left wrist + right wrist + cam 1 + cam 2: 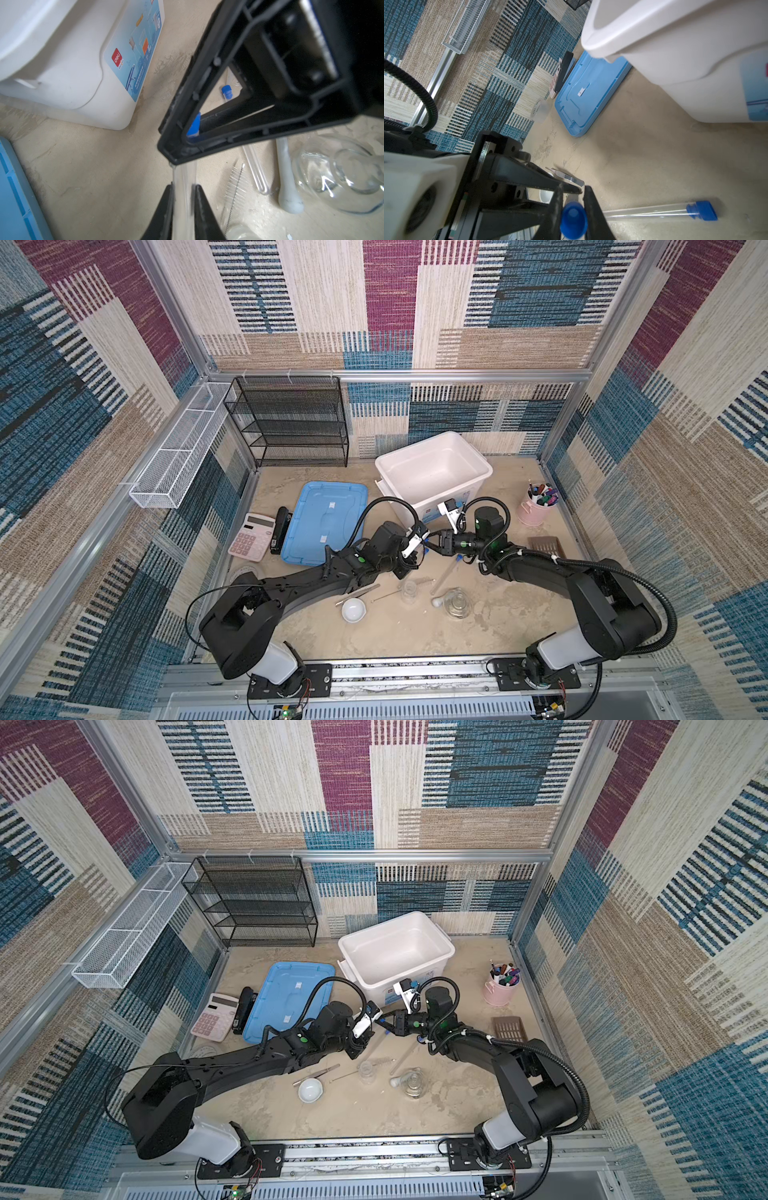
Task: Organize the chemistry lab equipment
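A clear test tube (184, 176) hangs above the table between both arms. My left gripper (183, 186) is shut on its glass body, and my right gripper (574, 187) is shut on its blue cap (573, 220). In both top views the two grippers (417, 559) (428, 546) meet in front of the white bin (432, 472). Another blue-capped tube (654, 212) lies on the table close by. Further forward lie the tweezers (358, 593), the white dish (353, 610), the beaker (409, 591), the wire brush (235, 187) and the flask (457, 602).
A blue lid (324, 522) lies left of the bin, with a black stapler (280, 530) and a pink calculator (251, 537) beside it. A pink pen cup (536, 506) and a brown scoop (544, 545) stand at the right. A black mesh rack (286, 420) fills the back left.
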`<action>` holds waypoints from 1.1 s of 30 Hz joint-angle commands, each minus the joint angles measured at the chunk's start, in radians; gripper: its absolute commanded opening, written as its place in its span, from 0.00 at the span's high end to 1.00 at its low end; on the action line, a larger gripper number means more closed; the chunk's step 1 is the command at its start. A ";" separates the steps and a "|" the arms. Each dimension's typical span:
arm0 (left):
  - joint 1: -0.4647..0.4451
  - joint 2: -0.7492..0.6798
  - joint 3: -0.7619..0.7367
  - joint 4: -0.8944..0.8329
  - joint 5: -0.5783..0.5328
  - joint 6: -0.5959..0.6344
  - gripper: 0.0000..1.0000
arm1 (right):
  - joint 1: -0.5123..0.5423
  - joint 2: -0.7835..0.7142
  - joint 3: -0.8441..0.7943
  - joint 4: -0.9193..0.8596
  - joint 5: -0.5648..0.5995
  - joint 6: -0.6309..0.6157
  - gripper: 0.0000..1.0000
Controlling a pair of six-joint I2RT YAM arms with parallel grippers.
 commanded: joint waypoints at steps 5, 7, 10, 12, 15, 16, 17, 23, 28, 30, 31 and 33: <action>0.002 -0.007 0.000 0.020 -0.021 0.011 0.61 | 0.001 -0.027 -0.002 -0.060 0.077 -0.033 0.84; 0.002 -0.013 -0.003 0.020 -0.034 0.006 0.56 | 0.000 -0.037 -0.004 -0.070 0.103 -0.034 0.84; 0.002 -0.024 -0.015 0.020 -0.063 -0.009 0.46 | 0.000 -0.057 -0.004 -0.089 0.140 -0.039 0.84; 0.003 -0.037 -0.031 0.025 -0.083 -0.019 0.41 | 0.000 -0.077 -0.004 -0.109 0.169 -0.049 0.84; 0.003 -0.062 -0.064 0.040 -0.115 -0.040 0.35 | 0.000 -0.120 0.003 -0.158 0.230 -0.076 0.84; 0.002 -0.072 -0.079 0.049 -0.127 -0.050 0.32 | 0.000 -0.137 0.006 -0.180 0.254 -0.087 0.84; 0.002 -0.081 -0.093 0.059 -0.134 -0.057 0.30 | 0.000 -0.152 0.011 -0.199 0.275 -0.096 0.84; 0.002 -0.118 -0.159 0.095 -0.182 -0.112 0.23 | 0.001 -0.263 0.046 -0.349 0.463 -0.139 0.85; 0.002 -0.114 -0.182 0.099 -0.224 -0.145 0.21 | 0.000 -0.357 0.084 -0.497 0.649 -0.178 0.85; 0.002 -0.106 -0.180 0.092 -0.228 -0.153 0.21 | 0.000 -0.394 0.088 -0.543 0.716 -0.184 0.85; 0.002 -0.102 -0.177 0.088 -0.231 -0.153 0.21 | 0.001 -0.409 0.088 -0.557 0.736 -0.186 0.85; 0.003 -0.090 -0.169 0.082 -0.229 -0.158 0.21 | 0.000 -0.441 0.088 -0.597 0.792 -0.189 0.85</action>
